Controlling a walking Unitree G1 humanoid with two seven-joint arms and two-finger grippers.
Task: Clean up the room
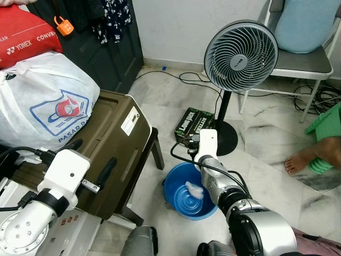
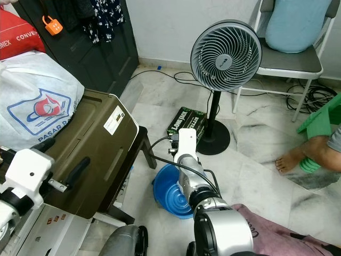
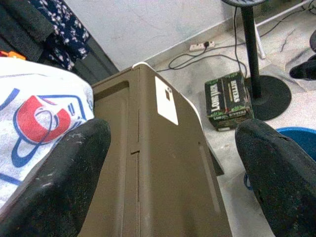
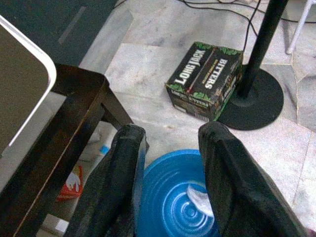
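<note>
A blue basin (image 1: 186,200) sits on the marble floor with a crumpled white scrap (image 1: 194,188) inside it. My right gripper (image 4: 173,133) hangs over the basin's far rim. It is open, with nothing between its black fingers (image 4: 123,168). My left gripper (image 1: 90,157) is raised over a tilted brown plastic cabinet (image 1: 114,144), also open and holding nothing. A green Long Jack Bitters carton (image 1: 193,124) lies on the floor just beyond the basin.
A standing fan (image 1: 241,53) rises just to the right of the carton, with cables trailing on the floor. A white shopping bag (image 1: 42,101) and a red bag (image 1: 26,34) are piled at the left. A chair (image 1: 303,64) stands at the back right, near a person's bare foot (image 1: 301,160).
</note>
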